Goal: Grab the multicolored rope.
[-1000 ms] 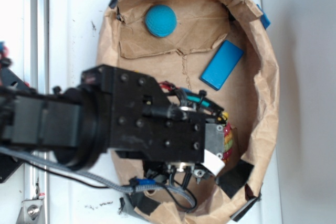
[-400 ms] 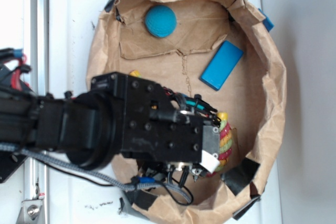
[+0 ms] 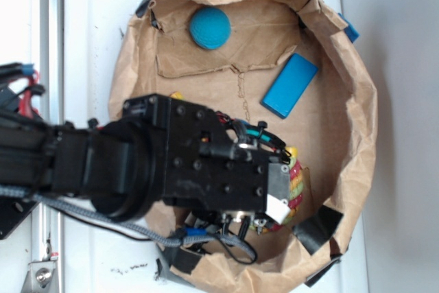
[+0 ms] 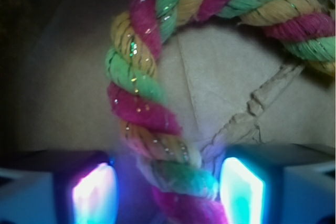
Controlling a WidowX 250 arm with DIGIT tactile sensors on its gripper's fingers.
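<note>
My fingers (image 4: 167, 195) stand apart with the rope (image 4: 152, 108) running down between them; whether the pads touch it, I cannot tell. The rope curves over brown paper (image 4: 226, 82). From outside, my arm (image 3: 171, 166) covers most of it inside the paper bag (image 3: 357, 121), near a blue block (image 3: 290, 85) and a ball (image 3: 209, 27).

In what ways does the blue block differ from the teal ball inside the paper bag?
The blue block is flat and rectangular, while the teal ball is round. The block is a brighter, smoother blue; the ball is greener, with a dull, textured surface. The block lies tilted near the bag's right wall, the ball near its top edge. Both rest untouched on the paper bag, apart from the gripper, whose fingers stand on either side of the multicolored rope.
</note>
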